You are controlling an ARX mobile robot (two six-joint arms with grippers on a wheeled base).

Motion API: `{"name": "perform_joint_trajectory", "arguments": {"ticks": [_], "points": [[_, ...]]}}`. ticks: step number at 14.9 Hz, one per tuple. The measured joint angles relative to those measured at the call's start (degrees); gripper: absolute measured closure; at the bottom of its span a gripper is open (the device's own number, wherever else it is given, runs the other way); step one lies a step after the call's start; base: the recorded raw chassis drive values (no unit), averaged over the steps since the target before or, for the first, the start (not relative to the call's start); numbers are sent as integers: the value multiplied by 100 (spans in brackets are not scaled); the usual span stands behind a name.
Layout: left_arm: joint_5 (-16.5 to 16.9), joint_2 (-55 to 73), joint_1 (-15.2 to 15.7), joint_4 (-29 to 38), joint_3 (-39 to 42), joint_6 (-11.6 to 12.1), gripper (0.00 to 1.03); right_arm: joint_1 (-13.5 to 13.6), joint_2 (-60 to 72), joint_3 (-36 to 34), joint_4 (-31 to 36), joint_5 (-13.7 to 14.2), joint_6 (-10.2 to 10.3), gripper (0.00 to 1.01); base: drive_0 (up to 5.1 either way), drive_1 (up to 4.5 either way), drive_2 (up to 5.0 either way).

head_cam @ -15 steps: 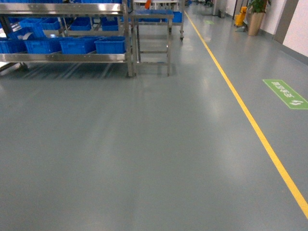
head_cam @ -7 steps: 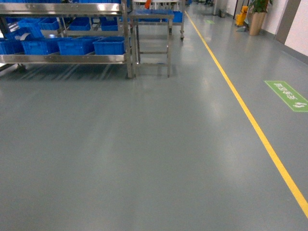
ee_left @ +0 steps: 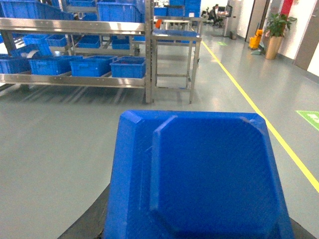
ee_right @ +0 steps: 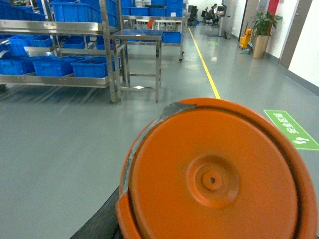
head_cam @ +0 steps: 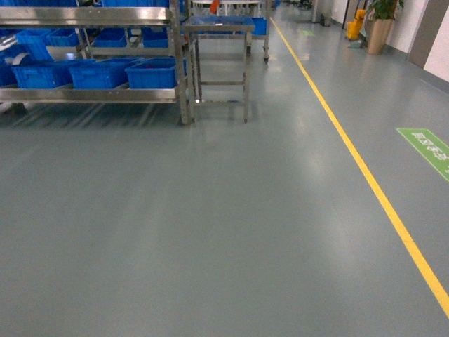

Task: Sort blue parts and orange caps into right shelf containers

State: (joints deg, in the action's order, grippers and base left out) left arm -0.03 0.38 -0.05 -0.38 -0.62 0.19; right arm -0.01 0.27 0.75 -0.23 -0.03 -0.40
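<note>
A blue part and an orange cap show in the wrist views. Blue plastic bins sit on the lower shelf of a steel rack at the far left; they also appear in both wrist views, bins and bins. A held blue part fills the lower left wrist view and hides the left gripper. A held orange cap fills the lower right wrist view and hides the right gripper. Neither arm appears in the head view.
A small steel table stands right of the rack, with a tiny orange item on it. A yellow floor line runs down the aisle. A green floor sign and a potted plant are on the right.
The head view has advanced over the grey floor. The rack has slid down and left in view, and the green sign has moved toward the right edge.
</note>
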Motion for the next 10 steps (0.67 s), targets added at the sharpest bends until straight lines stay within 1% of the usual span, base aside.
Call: {"name": "perform_joint_trajectory", "arguments": {"ticks": [10], "points": [[0, 0, 0, 7, 0, 0, 60, 0, 0, 0, 9, 2, 0, 57, 1, 410, -408]]}}
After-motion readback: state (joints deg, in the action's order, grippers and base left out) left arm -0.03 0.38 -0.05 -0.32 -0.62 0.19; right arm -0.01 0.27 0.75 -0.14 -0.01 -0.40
